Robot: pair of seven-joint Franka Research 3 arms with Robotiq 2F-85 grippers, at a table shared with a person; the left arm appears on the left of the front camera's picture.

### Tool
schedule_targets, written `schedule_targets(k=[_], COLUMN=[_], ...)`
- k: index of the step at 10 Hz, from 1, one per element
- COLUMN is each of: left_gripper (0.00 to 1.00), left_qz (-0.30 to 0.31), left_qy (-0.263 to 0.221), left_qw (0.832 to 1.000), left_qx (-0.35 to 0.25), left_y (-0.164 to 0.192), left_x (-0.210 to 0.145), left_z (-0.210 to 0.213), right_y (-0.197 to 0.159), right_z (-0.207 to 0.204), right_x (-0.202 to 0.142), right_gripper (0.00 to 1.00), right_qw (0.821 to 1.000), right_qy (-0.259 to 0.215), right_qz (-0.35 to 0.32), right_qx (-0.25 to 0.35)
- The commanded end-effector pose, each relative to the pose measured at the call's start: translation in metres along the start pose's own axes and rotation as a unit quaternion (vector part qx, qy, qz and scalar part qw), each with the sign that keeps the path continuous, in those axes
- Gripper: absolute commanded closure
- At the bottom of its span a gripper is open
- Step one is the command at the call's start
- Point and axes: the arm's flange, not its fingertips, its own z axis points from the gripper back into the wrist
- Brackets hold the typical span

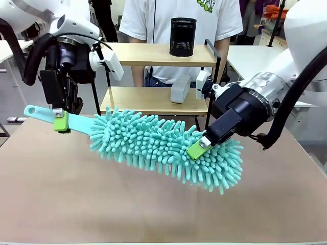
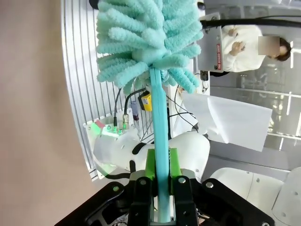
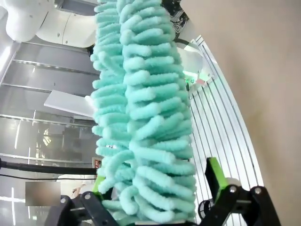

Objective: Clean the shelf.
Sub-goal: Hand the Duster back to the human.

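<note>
A fluffy turquoise microfibre duster (image 1: 163, 145) with a flat handle is held above the brown tabletop (image 1: 153, 204) by both arms. Its handle is pinched between the closed pads of the left gripper (image 1: 61, 122), while its shaggy head is clamped in the right gripper (image 1: 198, 147). Behind it stands the small two-tier wooden shelf (image 1: 153, 99) with a black metal frame, a black mesh cup (image 1: 183, 37) set on its top board. A person in a white shirt (image 1: 163, 20) is seen beyond.

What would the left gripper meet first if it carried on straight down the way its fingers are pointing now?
Most likely the brown table top. The left gripper, shut on the teal duster by its handle, points down, with nothing visible between its pads and the surface, though depth is hard to judge.
</note>
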Motion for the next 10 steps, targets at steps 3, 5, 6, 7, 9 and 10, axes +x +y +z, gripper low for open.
schedule_targets(k=[3,5,6,7,9,10], left_gripper=[0.88,0.88,0.88,0.88,0.88,0.88], left_qz=[0.006,0.008,0.009,0.009,0.011,0.012], left_qy=[-0.012,-0.008,-0.007,-0.006,-0.004,-0.004], left_qw=[1.0,1.0,1.0,1.0,1.0,1.0], left_qx=[-0.015,-0.02,-0.02,-0.019,-0.02,-0.021], left_y=[-0.0093,-0.0071,-0.0078,-0.0084,-0.0077,-0.0074], left_x=[0.0007,-0.0003,-0.0002,-0.0001,-0.0005,-0.0007], left_z=[0.0227,0.0226,0.0226,0.0224,0.022,0.0215], right_y=[0.0014,-0.0007,-0.0004,-0.0004,-0.0008,-0.0008], right_z=[0.0028,0.0041,0.0037,0.0041,0.0036,0.0032], right_x=[-0.001,-0.001,-0.0008,-0.0008,-0.0007,-0.0007], right_gripper=[0.6,1.0,0.76,1.0,1.0,1.0], right_qw=[0.999,0.999,0.999,0.999,0.999,0.999], right_qy=[0.035,0.034,0.035,0.035,0.037,0.039], right_qz=[0.032,0.028,0.031,0.032,0.033,0.034], right_qx=[-0.002,0.001,-0.001,0.0,-0.002,0.0])
